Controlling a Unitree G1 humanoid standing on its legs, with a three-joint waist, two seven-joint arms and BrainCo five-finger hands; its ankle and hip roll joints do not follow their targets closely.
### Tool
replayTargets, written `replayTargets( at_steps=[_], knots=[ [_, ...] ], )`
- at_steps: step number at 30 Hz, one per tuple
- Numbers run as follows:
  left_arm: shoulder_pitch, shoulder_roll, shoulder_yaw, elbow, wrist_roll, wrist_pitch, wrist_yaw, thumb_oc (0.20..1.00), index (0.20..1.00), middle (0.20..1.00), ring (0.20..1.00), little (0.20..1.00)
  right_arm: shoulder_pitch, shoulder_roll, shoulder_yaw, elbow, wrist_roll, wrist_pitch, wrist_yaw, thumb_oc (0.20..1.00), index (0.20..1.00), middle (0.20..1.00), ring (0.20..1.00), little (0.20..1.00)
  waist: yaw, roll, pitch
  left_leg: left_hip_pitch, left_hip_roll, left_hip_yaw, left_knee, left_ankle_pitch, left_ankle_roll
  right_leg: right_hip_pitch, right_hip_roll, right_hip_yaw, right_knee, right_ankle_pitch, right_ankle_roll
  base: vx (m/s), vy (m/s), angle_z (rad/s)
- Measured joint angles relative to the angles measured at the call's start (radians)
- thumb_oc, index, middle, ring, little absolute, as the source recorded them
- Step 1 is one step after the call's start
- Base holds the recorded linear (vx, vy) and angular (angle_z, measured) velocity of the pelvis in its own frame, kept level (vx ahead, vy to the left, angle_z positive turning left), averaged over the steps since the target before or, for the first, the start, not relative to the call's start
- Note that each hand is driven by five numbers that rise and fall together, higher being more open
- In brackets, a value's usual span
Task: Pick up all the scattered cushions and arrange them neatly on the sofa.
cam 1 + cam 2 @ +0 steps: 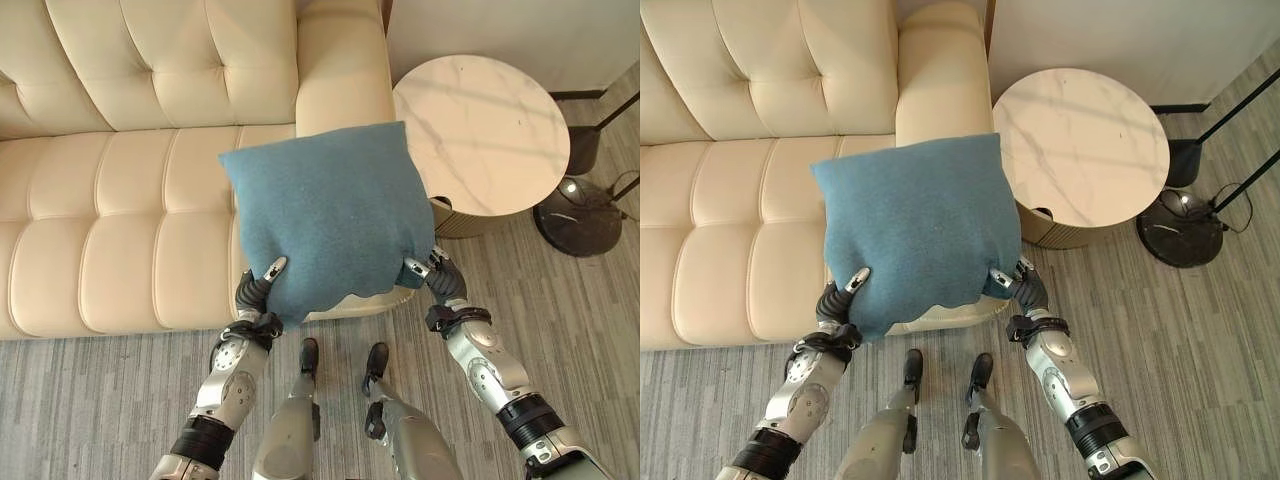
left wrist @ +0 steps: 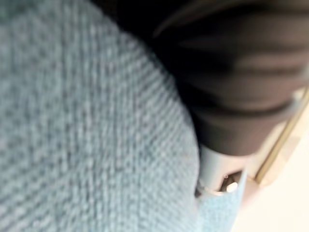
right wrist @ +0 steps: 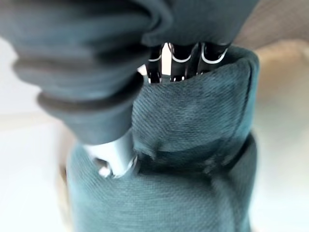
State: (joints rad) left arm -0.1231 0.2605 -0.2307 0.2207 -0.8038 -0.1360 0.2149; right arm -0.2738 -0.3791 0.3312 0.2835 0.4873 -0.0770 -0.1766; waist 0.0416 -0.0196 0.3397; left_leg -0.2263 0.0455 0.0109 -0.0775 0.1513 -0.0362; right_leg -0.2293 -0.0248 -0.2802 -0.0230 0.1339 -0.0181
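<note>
Both the left hand (image 1: 262, 288) and right hand (image 1: 430, 270) pinch the blue cushion's (image 1: 330, 215) near corners above the sofa (image 1: 120, 200) seat, so setting it down against the backrest looks next.

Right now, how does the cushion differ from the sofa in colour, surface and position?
The cushion is blue with a woven, fuzzy cloth surface; the sofa is cream, smooth and tufted. The cushion is held up in the air over the seat's right end, pinched at its lower corners by the left hand and the right hand; the sofa stands on the floor. The cushion is also much smaller than the sofa. Both look soft and padded.
</note>
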Motion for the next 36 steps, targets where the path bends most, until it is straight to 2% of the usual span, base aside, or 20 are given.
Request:
replayTargets(
  at_steps=[1,3,4,8,11,14,16,19,24,27,32,36],
  knots=[
    [0.002,0.006,-0.006,0.008,0.011,0.009,-0.001,0.2,0.2,0.2,0.2,0.2,-0.005,0.0,-0.029,0.026,-0.09,0.014,-0.022,1.0,1.0,1.0,1.0,1.0,0.0,-0.002,-0.005,-0.001,-0.001,-0.002,0.001,0.002,0.002,0.0,0.0,-0.001,0.001,-0.001,0.001,-0.03,-0.002,0.02],
    [0.001,0.013,-0.021,0.031,0.043,0.017,-0.005,0.2,0.2,0.2,0.2,0.2,-0.051,0.003,-0.046,0.116,-0.154,0.041,-0.069,1.0,1.0,1.0,1.0,1.0,0.001,-0.002,-0.009,-0.005,-0.002,-0.003,0.001,0.001,0.001,-0.002,-0.002,-0.002,0.002,-0.006,0.009,-0.04,-0.001,0.02],
    [0.003,0.026,-0.034,0.035,0.048,0.022,-0.009,0.2,0.2,0.2,0.2,0.2,-0.111,0.003,-0.058,0.22,-0.18,0.052,-0.1,1.0,1.0,1.0,1.0,1.0,0.003,-0.001,-0.009,-0.015,-0.002,-0.004,0.003,0.001,0.001,-0.006,-0.002,-0.001,0.002,-0.006,0.009,-0.05,0.003,0.02],
    [0.011,0.054,-0.074,0.025,0.077,0.024,-0.045,0.2,0.2,0.2,0.2,0.2,-0.364,-0.029,-0.067,0.553,-0.206,0.113,-0.133,1.0,1.0,1.0,1.0,1.0,0.016,0.0,-0.015,-0.051,-0.002,-0.003,0.015,0.012,0.007,-0.05,-0.002,0.002,0.015,-0.005,0.007,-0.05,0.016,-0.02],
    [0.006,0.065,-0.123,0.025,0.078,0.025,-0.077,0.2,0.2,0.2,0.2,0.2,-0.543,-0.046,-0.062,0.738,-0.244,0.149,-0.157,1.0,1.0,1.0,1.0,1.0,0.051,0.004,-0.011,-0.087,0.0,-0.004,0.023,0.022,0.012,-0.094,-0.004,0.0,0.04,-0.008,0.007,-0.04,0.0,0.0],
    [-0.001,0.083,-0.126,0.023,0.079,0.022,-0.094,0.2,0.2,0.2,0.2,0.2,-0.693,-0.057,-0.057,0.934,-0.252,0.17,-0.161,1.0,1.0,1.0,1.0,1.0,0.057,0.017,0.005,-0.123,-0.001,-0.01,0.037,0.021,0.008,-0.134,-0.008,0.0,0.07,-0.017,0.008,-0.01,-0.008,0.06],
    [-0.017,0.101,-0.118,0.019,0.079,0.012,-0.094,0.2,0.2,0.2,0.2,0.2,-0.745,-0.096,-0.056,0.972,-0.252,0.173,-0.163,1.0,1.0,1.0,1.0,1.0,0.066,0.031,0.048,-0.143,-0.002,-0.019,0.038,0.021,0.011,-0.166,-0.016,-0.007,0.106,-0.027,0.003,0.0,-0.017,0.13],
    [-0.047,0.112,-0.079,0.017,0.082,0.002,-0.092,0.2,0.2,0.2,0.2,0.2,-0.829,-0.219,0.012,0.972,-0.273,0.19,-0.162,1.0,1.0,1.0,1.0,1.0,0.077,0.039,0.109,-0.183,-0.003,-0.031,0.038,0.025,0.01,-0.213,-0.022,-0.016,0.138,-0.037,0.002,0.03,-0.021,0.14],
    [-0.08,0.097,-0.085,0.02,0.088,0.005,-0.092,0.2,0.2,0.2,0.2,0.2,-0.911,-0.285,0.049,0.876,-0.269,0.183,-0.188,1.0,1.0,1.0,1.0,1.0,0.07,0.036,0.115,-0.176,-0.002,-0.032,0.032,0.046,0.014,-0.206,-0.021,-0.017,0.139,-0.035,-0.007,0.05,-0.017,0.05],
    [-0.08,0.101,-0.08,0.02,0.087,0.006,-0.084,0.2,0.2,0.2,0.2,0.2,-0.882,-0.267,0.049,0.759,-0.244,0.173,-0.195,1.0,1.0,1.0,1.0,1.0,0.054,0.035,0.115,-0.151,-0.003,-0.034,0.031,0.046,0.015,-0.176,-0.017,0.011,0.132,-0.037,-0.009,0.02,-0.018,0.08],
    [-0.078,0.109,-0.075,0.02,0.088,0.008,-0.057,0.2,0.2,0.2,0.2,0.2,-0.794,-0.21,0.007,0.644,-0.186,0.145,-0.213,1.0,1.0,1.0,1.0,1.0,0.048,0.031,0.113,-0.129,-0.004,-0.031,0.029,0.045,0.015,-0.156,-0.017,0.019,0.13,-0.038,-0.008,0.0,-0.011,-0.03],
    [-0.061,0.107,-0.06,0.021,0.1,0.018,-0.044,0.2,0.2,0.2,0.2,0.2,-0.606,-0.152,-0.043,0.452,-0.17,0.126,-0.217,1.0,1.0,1.0,1.0,1.0,0.043,0.019,0.106,-0.12,-0.003,-0.027,0.026,0.04,0.011,-0.155,-0.015,0.034,0.133,-0.045,0.005,0.0,-0.028,-0.09]
  ],
)
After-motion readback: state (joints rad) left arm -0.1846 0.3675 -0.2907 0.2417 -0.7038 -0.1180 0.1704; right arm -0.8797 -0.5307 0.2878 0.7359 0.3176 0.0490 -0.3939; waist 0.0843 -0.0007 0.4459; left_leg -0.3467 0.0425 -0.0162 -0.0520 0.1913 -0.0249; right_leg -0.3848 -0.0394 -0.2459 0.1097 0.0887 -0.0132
